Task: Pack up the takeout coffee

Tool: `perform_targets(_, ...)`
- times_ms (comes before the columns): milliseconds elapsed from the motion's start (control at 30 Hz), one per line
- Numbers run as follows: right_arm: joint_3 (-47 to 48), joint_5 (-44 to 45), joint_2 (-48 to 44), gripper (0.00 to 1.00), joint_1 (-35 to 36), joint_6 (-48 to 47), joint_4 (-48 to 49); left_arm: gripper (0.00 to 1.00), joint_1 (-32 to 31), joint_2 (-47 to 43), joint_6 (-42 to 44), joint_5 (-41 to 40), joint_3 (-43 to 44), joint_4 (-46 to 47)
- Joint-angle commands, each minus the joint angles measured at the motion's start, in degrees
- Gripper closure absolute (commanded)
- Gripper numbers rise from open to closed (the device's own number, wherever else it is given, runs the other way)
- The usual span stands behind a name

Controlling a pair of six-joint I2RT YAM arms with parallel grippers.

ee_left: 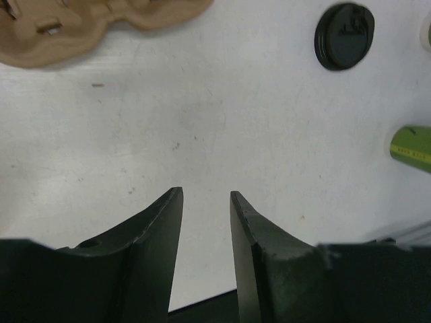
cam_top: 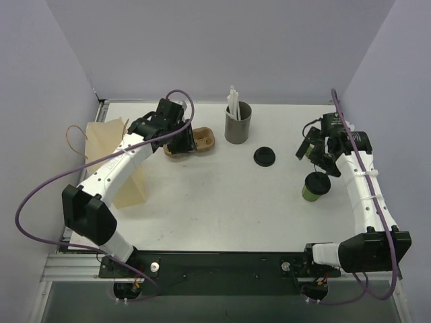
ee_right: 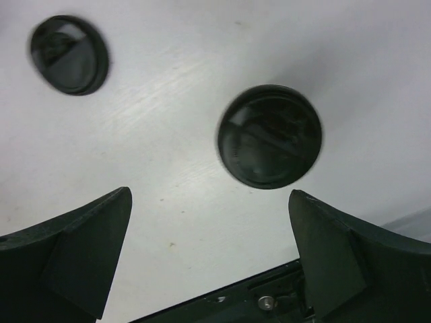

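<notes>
- Takeout coffee (cam_top: 310, 194): green cup, upright on the white surface (cam_top: 202, 195), right side, mid-depth, just left of the right arm.
- Topped by a round black lid (cam_top: 316, 180); seen blurred from above in the right wrist view; cannot tell whether pressed fully home.
- Not in contact with either set of fingers, nor with any other item.
- Right fingers (ee_right: 81, 249): spread wide, nothing between them; positioned above the lidded cup and slightly to its far side, clear of it.
- Second black lid (cam_top: 265, 156): lying flat on the surface, left of and slightly farther than the cup, well apart from it.
- Grey cup (cam_top: 238, 126): upright, far centre, white straws (cam_top: 233, 101) standing in it; just beyond and left of the loose lid.
- Brown pulp cup carrier (cam_top: 204, 139): far side, left of the grey cup; pockets partly hidden by the left arm.
- Left fingers (ee_left: 155, 235): parted by a narrow gap, bare surface showing between them, holding nothing; placed at the carrier's near-left edge in the top view.
- Tan paper bag (cam_top: 108, 138): standing at the far left edge, loop handle to its left, partly hidden by the left arm.
</notes>
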Motion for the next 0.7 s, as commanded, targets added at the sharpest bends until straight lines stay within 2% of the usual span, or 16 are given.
perform_targets(0,6.7,-2.3,3.2,0.06,9.0,1.3,-1.2,0.56,2.5,5.2,-3.1,-10.2,6.7,0.9)
perform_targets(33,9.4,-2.9,4.5,0.09,13.0,1.5,0.1,0.57,3.0,6.0,-3.5,-12.9,7.2,1.0)
perform_targets(133,14.5,-3.6,10.7,0.16,18.7,1.3,2.4,0.61,4.7,9.3,-2.6,-18.7,9.4,0.4)
perform_targets(233,17.8,-7.2,16.5,0.21,21.4,0.0,6.3,0.64,6.3,13.4,-2.0,-22.6,11.0,-0.7)
perform_targets(467,23.9,-12.6,28.8,0.33,26.5,-2.4,12.8,0.65,9.9,21.5,-1.8,-25.2,12.7,0.9)
perform_targets(667,26.0,-14.3,32.4,0.34,27.3,-3.1,13.5,0.66,11.6,28.2,-1.6,-24.3,17.5,0.6)
